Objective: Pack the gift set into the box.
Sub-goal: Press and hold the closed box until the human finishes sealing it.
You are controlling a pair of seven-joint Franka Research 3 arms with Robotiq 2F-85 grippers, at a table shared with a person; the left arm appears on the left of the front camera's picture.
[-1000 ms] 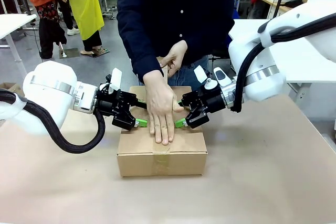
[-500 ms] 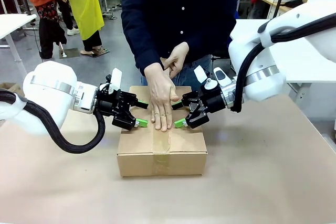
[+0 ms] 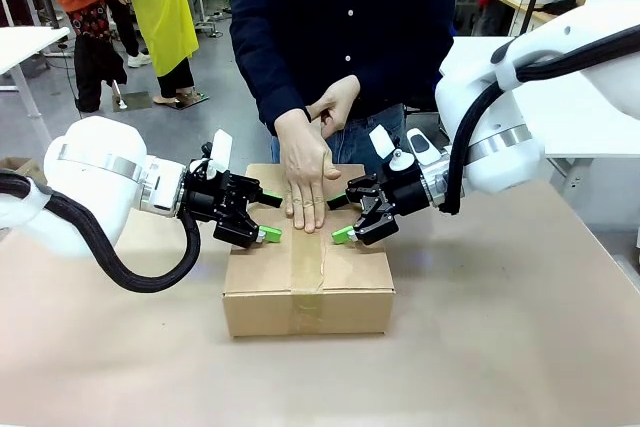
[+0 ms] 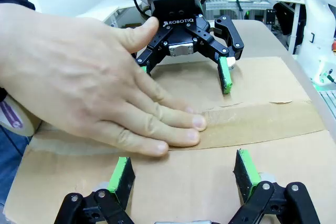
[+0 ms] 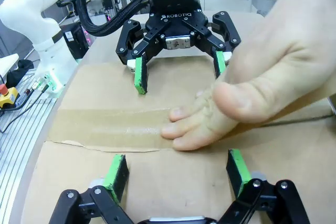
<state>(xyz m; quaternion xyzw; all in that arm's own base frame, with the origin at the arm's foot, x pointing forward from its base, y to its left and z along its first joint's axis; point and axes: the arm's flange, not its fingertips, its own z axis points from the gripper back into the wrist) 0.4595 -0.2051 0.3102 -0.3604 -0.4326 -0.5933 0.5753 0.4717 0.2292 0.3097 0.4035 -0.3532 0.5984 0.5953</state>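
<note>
The box [image 3: 308, 282] sits closed at the centre of the table [image 3: 500, 347], its long axis running front to back in the front view. The gift set is presumably inside. A strip of brown tape [image 3: 308, 277] runs along the flap seam on the lid, from the 12 o'clock edge toward the 6 o'clock edge and down the near wall.

The person's hand [image 3: 305, 179] lies flat on the seam at the 12 o'clock half of the lid, fingers pointing toward 6 o'clock. In the left wrist view this hand [image 4: 89, 77] covers the tape [image 4: 252, 124] on one side; the other side of the strip is bare. A tape roll [image 4: 13, 119] shows at the edge of that view, apparently in the person's other hand [image 3: 335, 107].

The left gripper [image 3: 262, 217] bears on the lid from 9 o'clock and the right gripper [image 3: 340, 219] from 3 o'clock. Both stand with jaws spread wide and hold nothing; the green pads rest on or just above the flaps, one gripper on each side of the seam. In the left wrist view the left gripper [image 4: 184, 174] straddles bare cardboard, with the right gripper [image 4: 184, 74] facing it across the tape.

Judgement: the packing is at the sealing step. The hand lies between the two grippers, so neither gripper has room to cross the seam. Open room lies outward, toward 9 o'clock for the left arm and 3 o'clock for the right. The 6 o'clock half of the lid is unobstructed.
</note>
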